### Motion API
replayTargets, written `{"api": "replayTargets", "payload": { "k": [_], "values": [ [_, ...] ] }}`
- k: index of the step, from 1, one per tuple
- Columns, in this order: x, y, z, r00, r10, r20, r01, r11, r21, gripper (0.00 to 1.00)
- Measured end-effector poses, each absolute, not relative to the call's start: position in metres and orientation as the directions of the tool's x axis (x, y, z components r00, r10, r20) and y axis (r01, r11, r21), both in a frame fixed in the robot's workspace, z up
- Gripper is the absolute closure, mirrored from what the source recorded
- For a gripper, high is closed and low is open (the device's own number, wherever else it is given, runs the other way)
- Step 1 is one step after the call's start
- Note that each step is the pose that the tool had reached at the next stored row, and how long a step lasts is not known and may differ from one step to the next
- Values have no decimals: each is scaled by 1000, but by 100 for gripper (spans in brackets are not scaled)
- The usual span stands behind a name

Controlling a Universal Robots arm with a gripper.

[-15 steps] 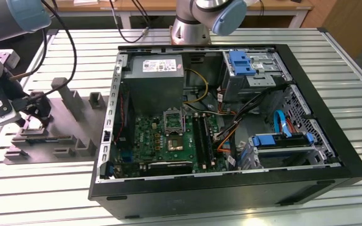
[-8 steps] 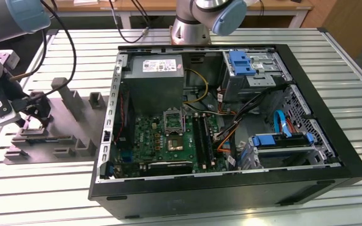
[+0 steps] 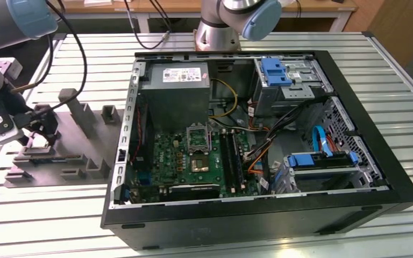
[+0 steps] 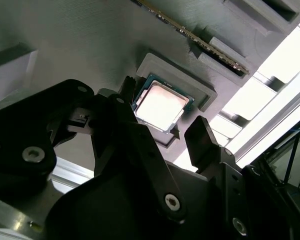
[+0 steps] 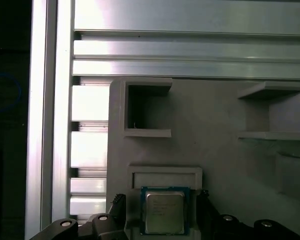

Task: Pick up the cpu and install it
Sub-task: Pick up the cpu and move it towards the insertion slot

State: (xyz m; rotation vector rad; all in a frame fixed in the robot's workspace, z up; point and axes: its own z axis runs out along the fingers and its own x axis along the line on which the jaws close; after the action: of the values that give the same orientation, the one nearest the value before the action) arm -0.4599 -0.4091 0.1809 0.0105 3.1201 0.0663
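- A robot arm reaches down at the exterior view's left, over a slatted metal table (image 3: pixel 49 215).
- Its black gripper (image 3: pixel 43 135) hangs low over a grey moulded fixture (image 3: pixel 77 161) at the middle left of that frame.
- In both wrist views the cpu (image 4: pixel 160 106) (image 5: pixel 163 212), a small square chip with a pale metal top, lies flat in a shallow square pocket of the fixture (image 4: pixel 65 30) (image 5: pixel 215 115).
- The gripper (image 4: pixel 164 112) (image 5: pixel 161 200) straddles the cpu with its jaws open, one finger on each side of the chip.
- In the first wrist view a narrow gap shows between each finger and the chip's edge, so nothing is gripped.
- An open black computer case (image 3: pixel 264 220) lies on its side across the centre and right of the exterior frame, well apart from the gripper.
- Inside the case a green motherboard (image 3: pixel 170 161) sits at lower centre, with a grey power-supply box (image 3: pixel 178 80) above it in the frame.
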Motion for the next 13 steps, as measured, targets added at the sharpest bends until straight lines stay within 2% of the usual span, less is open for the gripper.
{"api": "replayTargets", "payload": {
  "k": [10,11,13],
  "values": [
    [-460,-409,178,-1000,7,-20,6,999,47,35],
    [-460,-409,178,-1000,7,-20,6,999,47,42],
    [-460,-409,178,-1000,7,-21,6,999,47,42]
  ]
}}
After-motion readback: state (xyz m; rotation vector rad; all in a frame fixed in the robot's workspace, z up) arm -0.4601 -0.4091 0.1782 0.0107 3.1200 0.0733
